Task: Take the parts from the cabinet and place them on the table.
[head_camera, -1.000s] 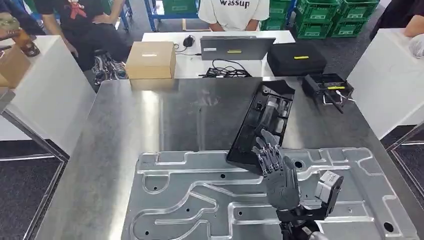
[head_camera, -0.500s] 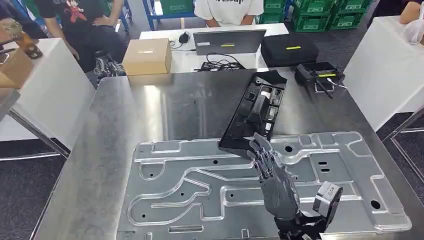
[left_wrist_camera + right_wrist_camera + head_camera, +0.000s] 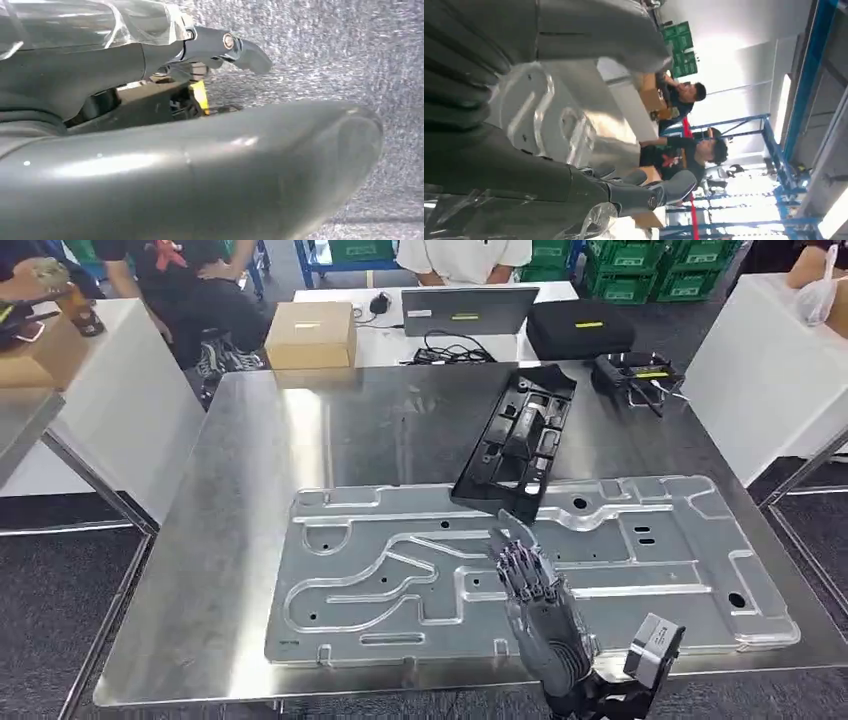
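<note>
A large silver stamped plate [image 3: 420, 570] lies flat on the steel table [image 3: 330, 440]. A long black plastic part [image 3: 520, 440] rests slantwise with its near end on the plate's far edge. My right hand [image 3: 540, 610] hovers over the plate's near middle, fingers stretched out and holding nothing, a short way from the black part's near end. The right wrist view shows that hand [image 3: 499, 100] above the plate [image 3: 539, 115]. My left hand [image 3: 190, 165] hangs over grey carpet with nothing in it, its fingers apart.
Behind the steel table, a white table carries a cardboard box [image 3: 311, 335], a laptop [image 3: 470, 310] and a black case [image 3: 580, 328]. A small black holder [image 3: 635, 370] sits at the far right corner. People sit at the back. White tables flank both sides.
The camera has shifted, so the table sits further up the picture. My right hand has drawn back from the black part's near end, which its fingertips were touching.
</note>
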You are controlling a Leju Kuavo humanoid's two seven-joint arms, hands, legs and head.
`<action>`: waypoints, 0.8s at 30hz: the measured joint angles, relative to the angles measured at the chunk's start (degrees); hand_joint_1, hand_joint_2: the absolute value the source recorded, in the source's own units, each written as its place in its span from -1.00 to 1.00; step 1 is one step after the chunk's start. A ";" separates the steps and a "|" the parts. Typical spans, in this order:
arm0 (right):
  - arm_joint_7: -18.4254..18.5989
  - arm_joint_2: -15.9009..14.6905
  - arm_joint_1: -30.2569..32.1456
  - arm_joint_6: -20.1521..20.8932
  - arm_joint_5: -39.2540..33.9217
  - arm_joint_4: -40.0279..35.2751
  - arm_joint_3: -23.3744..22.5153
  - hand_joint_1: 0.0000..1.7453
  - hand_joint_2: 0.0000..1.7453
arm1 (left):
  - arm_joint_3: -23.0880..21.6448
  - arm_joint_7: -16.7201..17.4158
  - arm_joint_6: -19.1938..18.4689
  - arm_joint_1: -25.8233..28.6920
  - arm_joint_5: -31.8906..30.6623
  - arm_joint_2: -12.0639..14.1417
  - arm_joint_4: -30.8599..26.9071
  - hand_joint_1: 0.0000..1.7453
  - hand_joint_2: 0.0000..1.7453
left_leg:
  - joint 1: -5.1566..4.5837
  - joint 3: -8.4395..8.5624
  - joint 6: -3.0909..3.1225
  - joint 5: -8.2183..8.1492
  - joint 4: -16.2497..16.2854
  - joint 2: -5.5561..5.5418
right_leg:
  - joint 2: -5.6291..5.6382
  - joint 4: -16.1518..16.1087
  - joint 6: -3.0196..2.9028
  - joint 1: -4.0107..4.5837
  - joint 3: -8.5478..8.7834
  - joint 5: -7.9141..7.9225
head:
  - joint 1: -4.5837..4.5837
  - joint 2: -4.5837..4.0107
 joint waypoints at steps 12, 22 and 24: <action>-1.00 0.02 2.21 1.51 -0.26 -1.11 0.02 -1.00 1.00 | 0.02 -0.11 -0.17 -0.04 0.50 0.07 0.00 -1.00 -1.00 | -0.42 -7.72 -1.88 5.91 2.75 0.41 | 0.22 -4.68 -0.95 0.54 11.66 -2.85 | -0.02 0.02; -2.38 0.24 3.79 2.25 -1.57 -1.09 0.00 -1.00 1.00 | 0.02 0.02 -0.24 0.36 0.17 0.15 0.00 -1.00 -1.00 | 0.48 -12.70 -3.78 -7.71 19.55 0.25 | -0.45 -4.87 -2.88 0.35 7.11 1.16 | -0.04 0.00; -2.82 0.24 4.33 2.80 -2.08 -1.00 -0.02 -1.00 1.00 | 0.02 0.11 -0.20 0.41 0.07 0.17 0.00 -1.00 -1.00 | 0.49 -12.04 -3.75 -6.78 21.86 0.25 | -0.45 -4.83 -2.83 0.39 5.60 2.24 | -0.04 0.00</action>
